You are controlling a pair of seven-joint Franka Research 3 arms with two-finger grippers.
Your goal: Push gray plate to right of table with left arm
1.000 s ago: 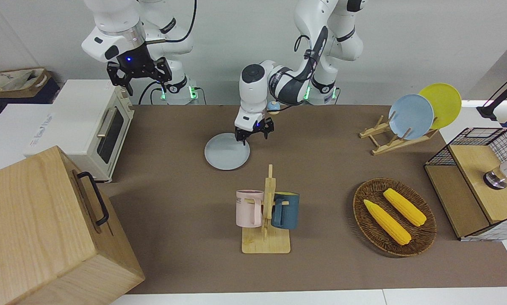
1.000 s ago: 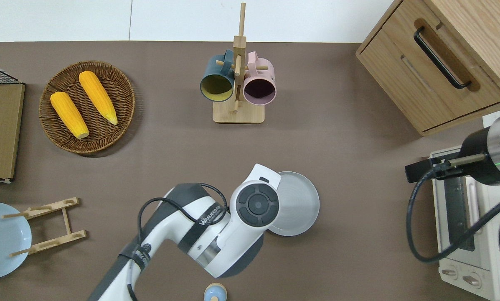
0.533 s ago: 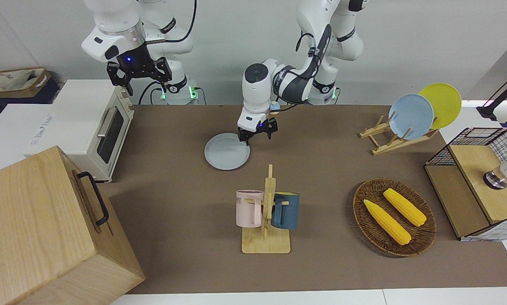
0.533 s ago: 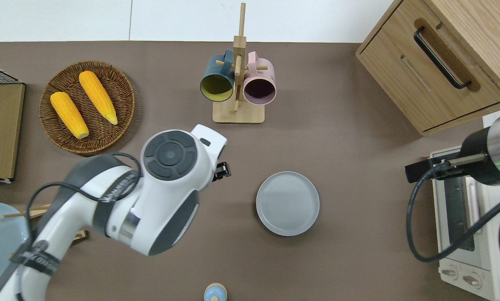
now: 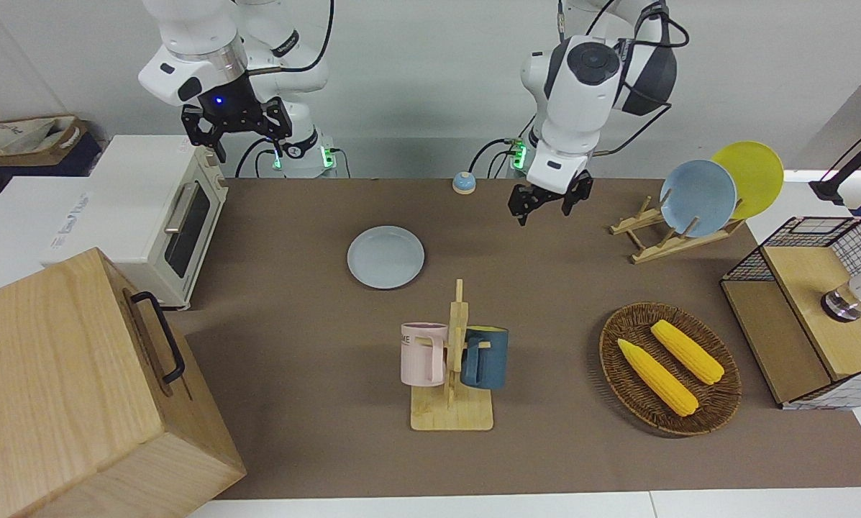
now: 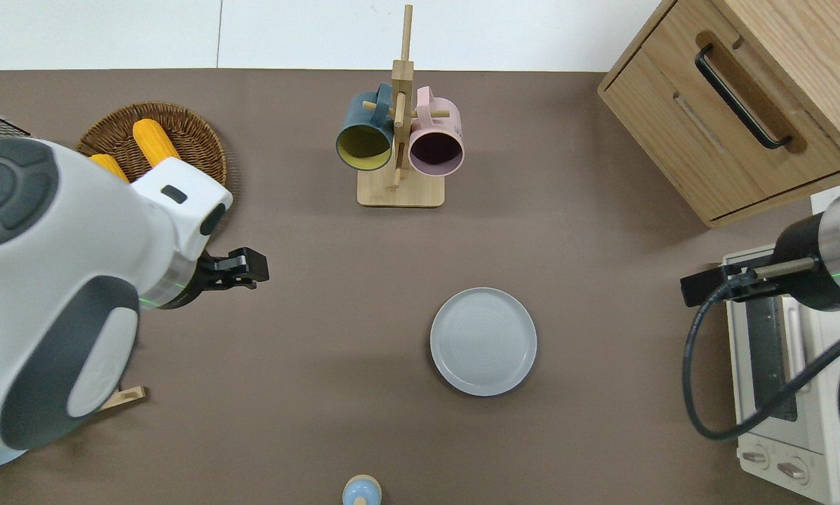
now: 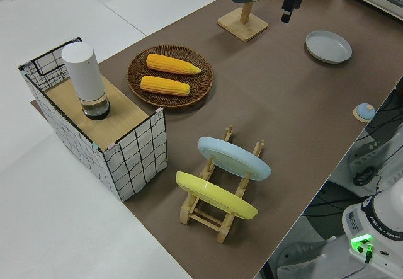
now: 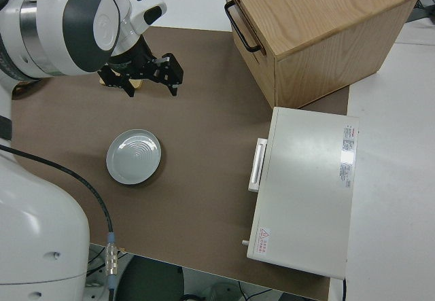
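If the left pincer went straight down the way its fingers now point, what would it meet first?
Most likely bare table. The left pincer hangs open in the air with fingers pointing down, and the overhead view shows only brown tabletop under it. The gray plate lies well aside, toward the right arm's end. Depth is uncertain.

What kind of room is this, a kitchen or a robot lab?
Probably a robot lab set up like a pretend kitchen. Two white robot arms stand at a brown table that holds a toaster oven, a mug rack and a basket of corn.

gray plate (image 6: 483, 341) nearer robots than mug rack (image 6: 398, 140) | corn basket (image 5: 670, 368) toward left arm's end
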